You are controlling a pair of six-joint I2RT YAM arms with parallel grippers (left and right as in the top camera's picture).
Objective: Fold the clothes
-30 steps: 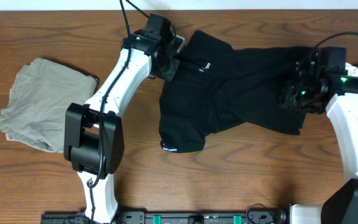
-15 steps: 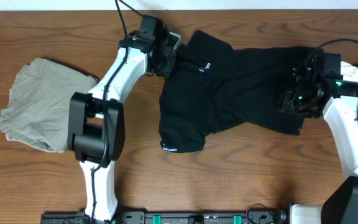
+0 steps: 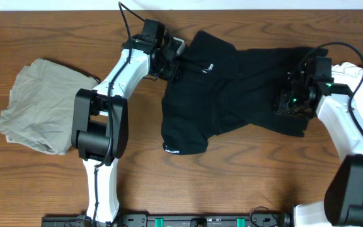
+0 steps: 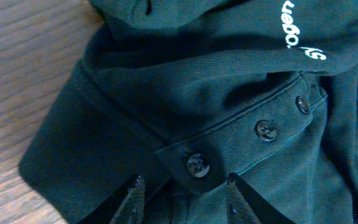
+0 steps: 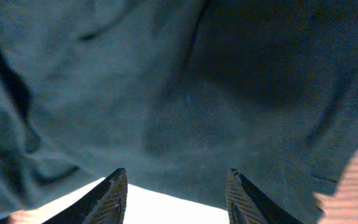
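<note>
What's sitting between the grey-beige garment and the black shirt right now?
Overhead view: between grey-beige garment and black shirt, only the left arm crosses, above bare wooden table.

bench (image 3: pixel 244 183): brown wood grain | black rail (image 3: pixel 232 221), green clips (image 3: pixel 159 222): lay along bench's near edge | pale strip (image 3: pixel 263 3): ran beyond bench's far edge

Even bright light, blurry right-wrist view

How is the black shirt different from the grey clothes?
The black shirt lies spread and crumpled mid-table; the grey garment sits bunched at the left. The black shirt has white lettering and buttons; the grey garment looks plain. Both are cloth on the wooden table.
</note>
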